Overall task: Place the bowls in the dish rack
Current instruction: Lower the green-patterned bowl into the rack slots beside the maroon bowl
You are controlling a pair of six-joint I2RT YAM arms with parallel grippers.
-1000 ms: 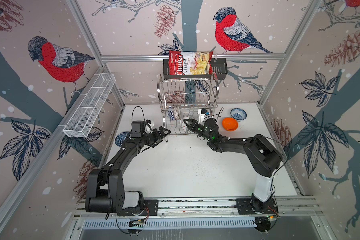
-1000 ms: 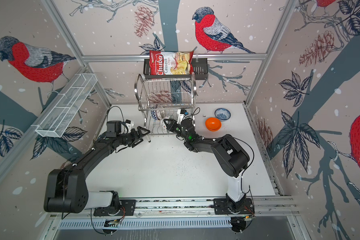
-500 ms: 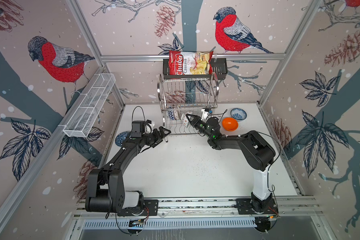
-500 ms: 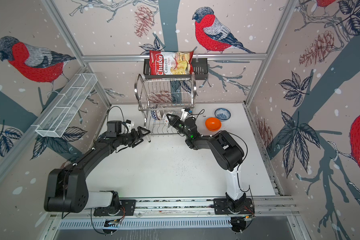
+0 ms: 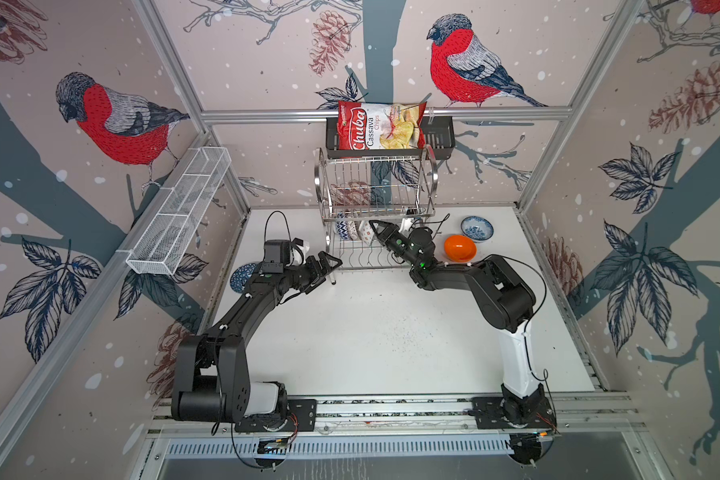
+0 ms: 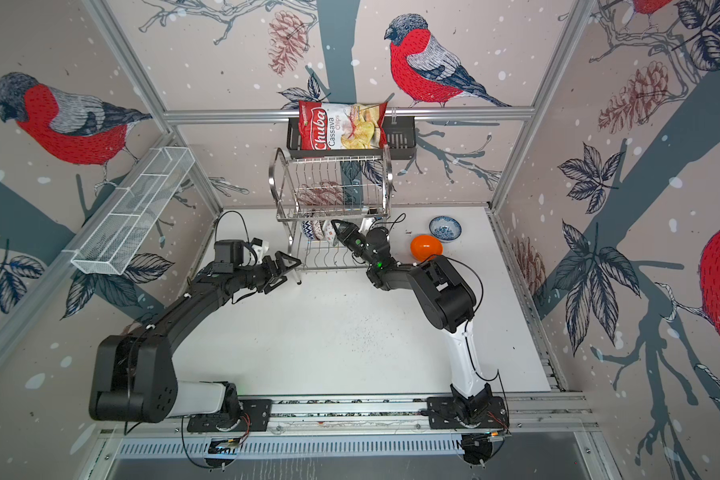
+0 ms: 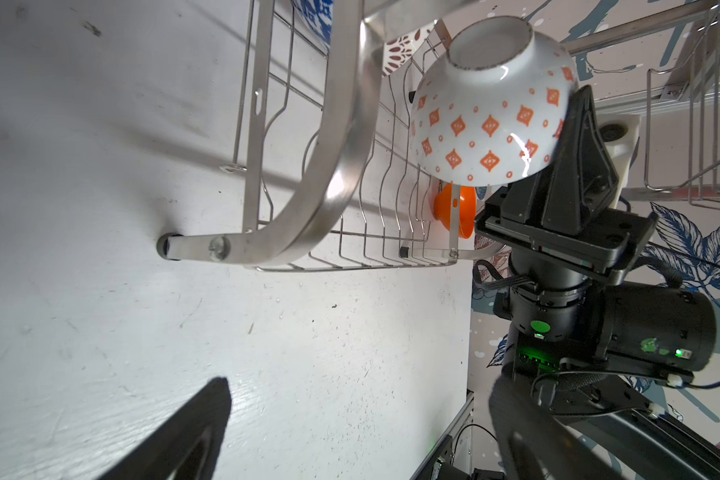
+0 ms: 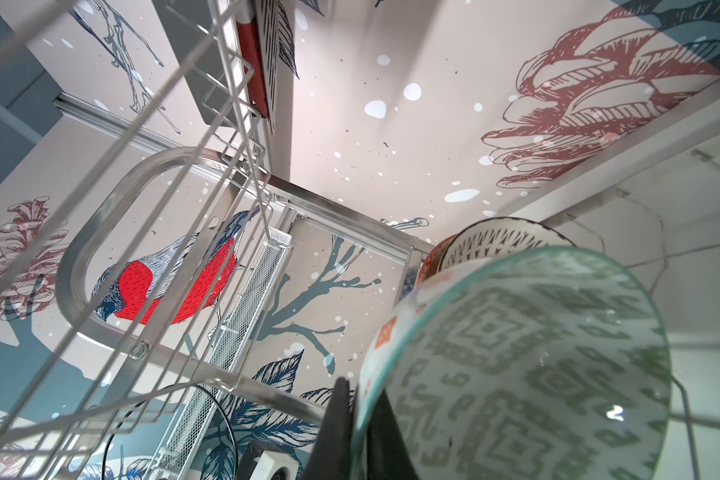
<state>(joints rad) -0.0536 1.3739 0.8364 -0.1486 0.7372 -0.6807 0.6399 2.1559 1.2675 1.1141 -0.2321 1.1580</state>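
The two-tier shiny steel wire dish rack stands at upper centre in both top views, against the back wall. The right gripper reaches into its lower tier. Its fingers are clamped tight on the rim of a small round white bowl with orange diamonds, grey-green patterned inside and tipped on edge. Whether this bowl rests on the rack wires cannot be determined, as the gripper and the upper tier cover the contact. Left of it in the same tier stand a dark blue geometric bowl and a brown-and-white patterned bowl, both largely hidden by wires and frame. The left gripper hovers beside the rack's front left foot, fingers spread wide with nothing between them; in the left wrist view only blurred dark finger ends show at the lower edge. On the white table, right of the rack, lie a plain orange bowl and a white-blue floral bowl. A dark blue round bowl at centre left is half covered by the left arm.
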